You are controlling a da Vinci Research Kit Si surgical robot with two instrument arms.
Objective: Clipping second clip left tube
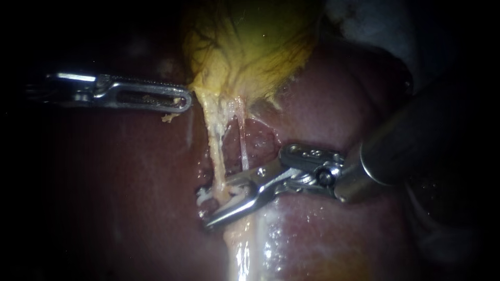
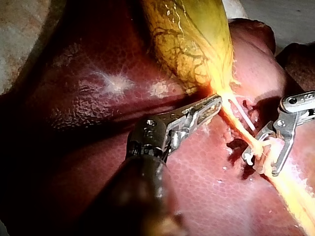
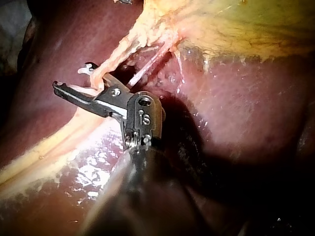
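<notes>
The right instrument (image 1: 217,203) reached in from the right with its jaws spread, unclenched, astride the left tube (image 1: 216,151). That tube ran far-to-near from the gallbladder (image 1: 245,47), crossing the jaws squarely. 1 white clip (image 1: 202,195) sat open between them, around the tube.
</notes>
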